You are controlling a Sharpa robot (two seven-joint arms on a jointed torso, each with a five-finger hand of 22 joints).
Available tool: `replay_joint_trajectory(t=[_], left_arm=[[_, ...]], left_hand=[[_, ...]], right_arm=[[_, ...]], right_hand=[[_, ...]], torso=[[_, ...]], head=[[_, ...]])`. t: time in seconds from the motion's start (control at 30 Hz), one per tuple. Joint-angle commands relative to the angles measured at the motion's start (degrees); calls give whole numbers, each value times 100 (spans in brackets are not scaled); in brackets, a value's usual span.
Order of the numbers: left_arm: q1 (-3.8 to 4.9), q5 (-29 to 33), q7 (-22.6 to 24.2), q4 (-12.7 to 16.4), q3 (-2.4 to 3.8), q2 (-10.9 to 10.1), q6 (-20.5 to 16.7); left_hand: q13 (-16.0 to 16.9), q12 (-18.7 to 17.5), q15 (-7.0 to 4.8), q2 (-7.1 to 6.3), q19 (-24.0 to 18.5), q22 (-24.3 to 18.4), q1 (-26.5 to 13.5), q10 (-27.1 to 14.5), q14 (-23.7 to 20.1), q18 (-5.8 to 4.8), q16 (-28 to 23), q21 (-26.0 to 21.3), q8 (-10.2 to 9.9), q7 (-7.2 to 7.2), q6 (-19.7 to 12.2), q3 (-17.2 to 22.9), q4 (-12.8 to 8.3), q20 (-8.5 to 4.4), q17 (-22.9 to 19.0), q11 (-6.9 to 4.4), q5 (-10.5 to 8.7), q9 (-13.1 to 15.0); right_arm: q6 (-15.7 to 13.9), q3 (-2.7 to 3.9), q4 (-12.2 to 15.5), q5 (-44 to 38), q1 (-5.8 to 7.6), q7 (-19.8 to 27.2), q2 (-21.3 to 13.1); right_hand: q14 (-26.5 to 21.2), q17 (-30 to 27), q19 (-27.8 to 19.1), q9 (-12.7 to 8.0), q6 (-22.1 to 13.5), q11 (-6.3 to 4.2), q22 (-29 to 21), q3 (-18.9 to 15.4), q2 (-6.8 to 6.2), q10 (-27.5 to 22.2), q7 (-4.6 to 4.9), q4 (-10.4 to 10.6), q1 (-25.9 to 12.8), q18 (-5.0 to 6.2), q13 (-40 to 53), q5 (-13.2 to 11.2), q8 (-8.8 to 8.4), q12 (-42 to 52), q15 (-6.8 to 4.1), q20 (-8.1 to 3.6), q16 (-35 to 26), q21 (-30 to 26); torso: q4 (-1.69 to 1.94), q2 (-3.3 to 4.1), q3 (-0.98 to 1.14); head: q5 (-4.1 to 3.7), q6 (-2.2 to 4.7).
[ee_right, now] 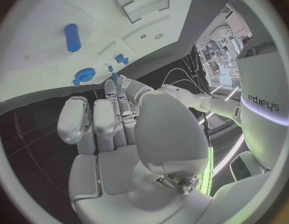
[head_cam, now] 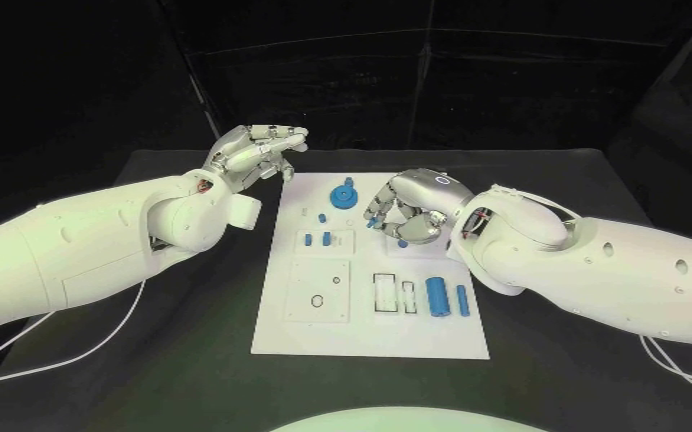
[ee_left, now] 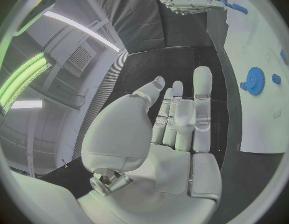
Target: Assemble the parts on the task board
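Right hand (head_cam: 408,208) over the task board's (head_cam: 371,337) upper middle, fingers curled, pinching a small blue part (ee_right: 114,76) at the fingertips. Left hand (head_cam: 257,157) off the board's far left corner, fingers apart, holding nothing. Blue gear (head_cam: 345,196) sits just beside the right hand.

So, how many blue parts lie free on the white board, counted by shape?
Gear: 1
Long rods: 2
Small pieces: 3
Total: 6, leaving out the blue bits at the right hand, which I cannot make out.
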Motion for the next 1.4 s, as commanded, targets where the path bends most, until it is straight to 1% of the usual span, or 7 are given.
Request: replay_joint_trajectory(t=[0.03,0.23,0.43,0.6,0.7,1.1,1.4], left_arm=[[8,14,8,3,4,22,70],[8,14,3,5,4,53,81],[8,14,8,9,5,87,85],[9,14,16,0,5,106,77],[9,14,18,-1,5,115,76],[9,-18,12,-7,5,131,76],[10,-59,11,-14,5,144,77]], left_hand=[[9,33,-7,-4,-43,5,50,-24,-37,114,0,-13,8,8,-46,-22,-7,5,8,3,5,-3],[9,33,-7,-4,-43,5,50,-24,-37,114,0,-13,8,8,-46,-22,-7,5,8,3,5,-3],[9,33,-7,-4,-43,5,50,-24,-37,114,0,-13,8,8,-46,-22,-7,5,8,3,5,-3],[13,42,-6,9,-38,9,62,-31,-38,113,3,-10,12,8,-47,-25,-8,5,7,3,6,-2],[13,42,-6,9,-38,9,62,-31,-38,113,3,-10,12,8,-47,-25,-8,5,7,3,6,-2],[13,42,-6,9,-38,9,62,-31,-38,113,3,-10,12,8,-47,-25,-8,5,7,3,6,-2],[16,52,-6,14,-35,8,71,-39,-38,113,7,-11,16,10,-49,-33,-10,5,5,4,5,-2]], right_arm=[[46,0,-69,76,8,112,164],[326,-10,-192,86,-29,126,493],[586,-15,-277,57,-171,104,723],[717,-19,-356,30,-269,62,837],[842,-20,-396,19,-329,43,898],[1146,-23,-504,-9,-430,50,962],[1209,-24,-539,-114,-504,79,994]], right_hand=[[101,11,2,5,42,-16,6,-21,4,17,-12,-5,-30,-99,-4,0,14,-14,-52,-26,35,25],[99,2,-1,4,41,-15,0,-21,5,17,-11,-5,-30,-97,-4,4,13,-15,-52,-27,29,22],[98,0,-3,4,37,-14,0,-21,4,15,-9,-6,-30,-97,-4,14,9,-17,-52,-27,28,22],[97,-5,-6,3,33,-13,-3,-21,3,12,-7,-8,-29,-97,-4,24,5,-20,-51,-28,26,21],[96,-7,-8,2,30,-11,-5,-22,2,11,-5,-8,-31,-96,-4,29,2,-22,-51,-28,25,21],[94,-18,-12,2,28,-10,-11,-22,6,10,-3,-6,-34,-95,-4,36,0,-24,-50,-28,18,17],[94,-12,-12,2,27,-9,-9,-21,7,9,-3,-5,-35,-95,-4,40,-2,-24,-49,-28,23,19]], torso=[[7,12,-4],[-11,8,2],[2,1,-2],[-8,4,9],[-15,4,3],[-8,2,-3],[-5,3,7]], head=[[102,-57],[205,-115],[279,-176],[364,-222],[393,-236],[466,-289],[499,-302]])
